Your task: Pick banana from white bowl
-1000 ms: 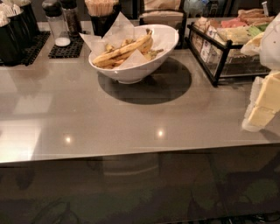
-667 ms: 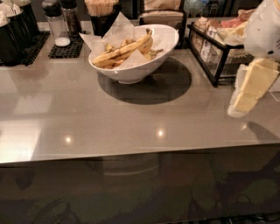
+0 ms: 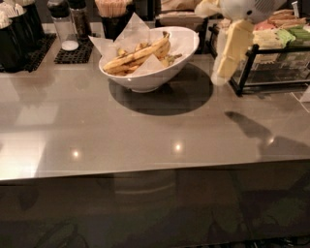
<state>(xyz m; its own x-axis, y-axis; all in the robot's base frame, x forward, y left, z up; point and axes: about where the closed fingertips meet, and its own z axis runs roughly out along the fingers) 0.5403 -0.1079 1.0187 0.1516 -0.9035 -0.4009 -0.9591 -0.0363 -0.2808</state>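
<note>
The white bowl [image 3: 186, 44] stands on the grey counter at the upper middle, lined with white paper. The banana [image 3: 138, 54], long, yellow and brown-freckled, lies across the bowl from lower left to upper right, with shorter bananas beside it. My gripper [image 3: 226, 52], with pale-yellow pads under a white wrist, hangs above the counter just right of the bowl's right rim, apart from the bowl and the banana. It holds nothing that I can see.
A black wire rack [image 3: 252, 68] with coloured packets stands right behind the gripper. A shaker [image 3: 63, 24] on a black mat [image 3: 72, 52], a cup of sticks [image 3: 114, 12] and black containers [image 3: 14, 36] line the back left.
The gripper has moved up and to the left, from the right edge of the view to just beside the bowl's right rim. The bowl and bananas have not moved.
</note>
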